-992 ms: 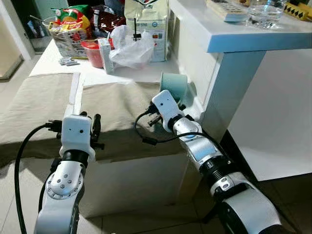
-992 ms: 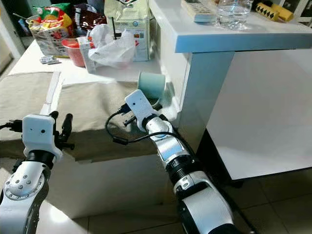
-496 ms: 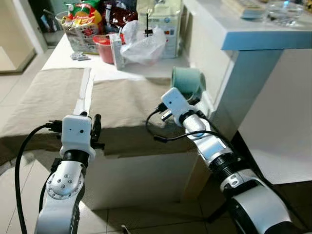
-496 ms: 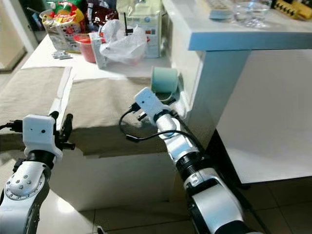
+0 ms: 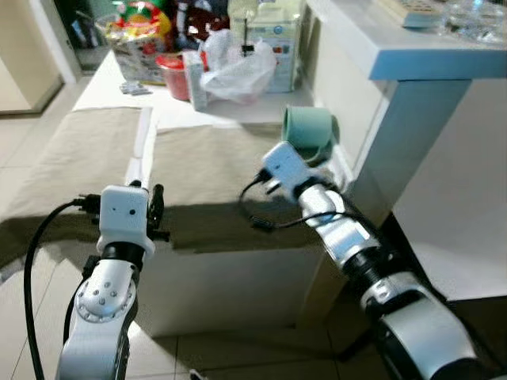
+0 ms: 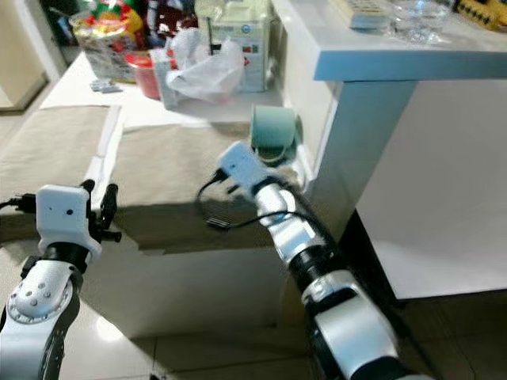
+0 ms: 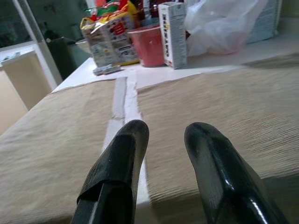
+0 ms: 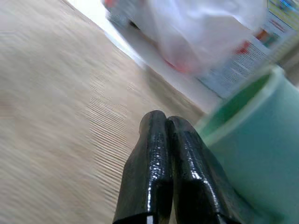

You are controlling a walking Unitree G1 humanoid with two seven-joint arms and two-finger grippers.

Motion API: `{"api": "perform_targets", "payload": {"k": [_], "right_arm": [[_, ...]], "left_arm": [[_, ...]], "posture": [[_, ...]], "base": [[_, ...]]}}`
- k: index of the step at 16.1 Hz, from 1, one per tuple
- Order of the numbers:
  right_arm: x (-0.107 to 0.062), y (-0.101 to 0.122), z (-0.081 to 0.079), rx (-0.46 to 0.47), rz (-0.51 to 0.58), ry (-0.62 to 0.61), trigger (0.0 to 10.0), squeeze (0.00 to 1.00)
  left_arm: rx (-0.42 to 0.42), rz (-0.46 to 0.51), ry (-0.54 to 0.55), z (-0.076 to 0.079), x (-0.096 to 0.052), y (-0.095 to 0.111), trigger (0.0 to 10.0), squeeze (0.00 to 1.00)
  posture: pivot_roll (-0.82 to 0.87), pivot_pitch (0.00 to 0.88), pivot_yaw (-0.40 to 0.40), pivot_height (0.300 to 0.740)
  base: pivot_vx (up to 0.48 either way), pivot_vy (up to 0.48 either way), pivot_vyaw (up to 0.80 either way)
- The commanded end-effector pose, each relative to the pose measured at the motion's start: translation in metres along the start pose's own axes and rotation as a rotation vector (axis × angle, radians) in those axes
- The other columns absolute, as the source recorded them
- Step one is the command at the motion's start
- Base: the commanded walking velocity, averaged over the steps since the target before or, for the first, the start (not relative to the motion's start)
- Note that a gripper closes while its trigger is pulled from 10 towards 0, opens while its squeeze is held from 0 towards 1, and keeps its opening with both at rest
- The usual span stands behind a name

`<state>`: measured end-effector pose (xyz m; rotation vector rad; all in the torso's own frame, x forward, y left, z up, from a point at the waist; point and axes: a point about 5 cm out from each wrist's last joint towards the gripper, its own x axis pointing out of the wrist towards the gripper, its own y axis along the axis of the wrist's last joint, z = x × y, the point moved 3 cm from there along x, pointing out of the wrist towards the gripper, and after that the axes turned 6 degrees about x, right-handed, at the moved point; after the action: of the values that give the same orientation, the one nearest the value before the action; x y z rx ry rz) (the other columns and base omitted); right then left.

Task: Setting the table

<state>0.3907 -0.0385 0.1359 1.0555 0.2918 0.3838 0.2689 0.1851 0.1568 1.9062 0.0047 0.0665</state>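
Observation:
A pale green cup [image 5: 310,133] lies on its side on the far right corner of a beige placemat [image 5: 210,170], close to the white counter's pillar [image 5: 388,142]. My right gripper [image 8: 169,122] is shut, fingers pressed together, and the cup [image 8: 252,154] lies tight against them. The fingers hold nothing. My left gripper [image 7: 164,133] is open with nothing between its fingers. It hovers at the near edge of the table, above the white gap between the two placemats [image 7: 122,100].
A second beige placemat [image 5: 75,158] covers the table's left side. Groceries crowd the far end: a snack bag [image 5: 141,24], a red bowl [image 5: 172,73], a white plastic bag [image 5: 238,67] and a carton [image 5: 273,36]. The white counter [image 5: 420,47] overhangs on the right.
The whole picture has shifted as my head moved. The cup has stayed lying on the mat, and my right gripper has moved and turned slightly beside it. My left arm holds its place.

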Motion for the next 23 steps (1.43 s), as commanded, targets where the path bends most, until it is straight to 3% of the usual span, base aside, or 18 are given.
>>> {"api": "perform_targets", "payload": {"k": [1,4,7,16,21,22,23], "right_arm": [[0.000,0.012,-0.012,0.048,0.057,0.077,10.0,0.00],[0.004,0.050,-0.008,0.169,0.202,0.102,10.0,0.00],[0.016,0.068,0.020,0.203,0.234,0.003,10.0,0.00],[0.019,0.057,0.057,0.172,0.187,-0.248,10.0,0.00],[0.019,0.048,0.064,0.140,0.144,-0.282,10.0,0.00],[0.020,0.045,0.064,0.110,0.124,-0.285,10.0,0.00],[0.020,0.040,0.064,0.017,0.084,-0.289,10.0,0.00]], "left_arm": [[0.009,0.022,0.001,0.000,0.001,0.006,10.0,0.00],[0.009,0.026,-0.002,0.001,0.002,0.007,10.0,0.00],[0.008,0.029,-0.006,0.002,0.003,0.008,10.0,0.00],[0.016,0.017,0.001,-0.001,0.000,0.006,10.0,0.00],[0.013,0.003,0.010,-0.003,0.000,0.005,10.0,0.00],[0.013,0.000,0.016,-0.004,0.001,0.005,10.0,0.00],[0.012,0.000,0.016,-0.004,0.001,0.005,10.0,0.00]], "posture": [[0.03,0.023,0.030,0.740],[0.03,0.020,0.032,0.740],[0.03,0.017,0.031,0.740],[0.05,0.038,0.030,0.740],[0.05,0.045,0.030,0.740],[0.05,0.045,0.030,0.740],[0.04,0.045,0.030,0.740]], "base": [[0.000,0.000,0.00],[0.000,0.000,0.00],[0.000,0.000,0.00],[0.000,0.000,0.00],[0.000,0.000,0.00],[0.000,0.000,0.00],[0.000,0.000,0.00]]}}
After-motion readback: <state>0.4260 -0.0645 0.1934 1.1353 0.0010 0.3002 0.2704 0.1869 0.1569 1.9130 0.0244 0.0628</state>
